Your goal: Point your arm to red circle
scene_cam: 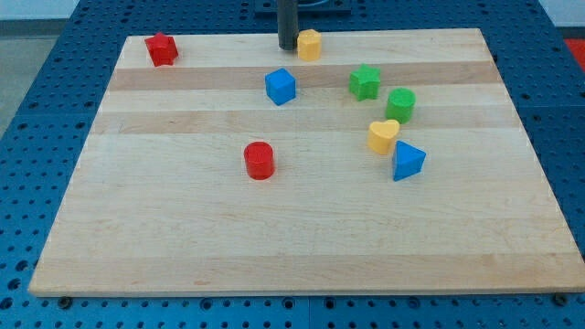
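Observation:
The red circle [260, 160] is a short red cylinder on the wooden board [183, 238], a little left of the view's middle. My tip [287, 47] is at the view's top, near the board's far edge, just left of a yellow block [310, 43] and close to it. The tip is far above the red circle in the view, slightly to its right. A blue cube [281, 87] lies between the tip and the red circle.
A red star-like block [162, 49] sits at the top left. A green star [365, 81], a green cylinder [400, 104], a yellow heart [384, 136] and a blue triangle [408, 161] cluster on the right.

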